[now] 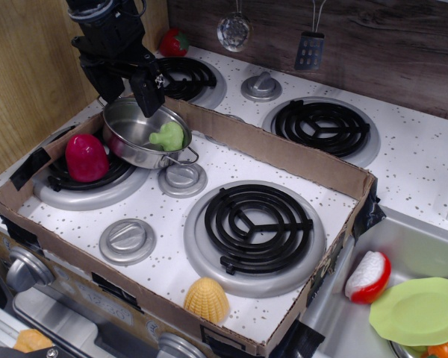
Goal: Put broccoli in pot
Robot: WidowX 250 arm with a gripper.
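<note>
The pale lime-green broccoli [169, 136] lies inside the shiny steel pot [134, 127], against its right inner wall. The pot sits tilted on the left front burner, partly resting on the cardboard wall. My black gripper [125, 88] hangs just above the pot's far rim, its fingers apart and empty. One finger [146, 93] points down over the pot.
A cardboard box wall [284, 153] frames the front stove area. A magenta toy [86, 157] sits left of the pot. A yellow corn toy [206, 300] lies at the front edge. A red strawberry [174, 42], hanging ladle [234, 31] and spatula [310, 49] are behind. A green plate [420, 309] lies in the sink.
</note>
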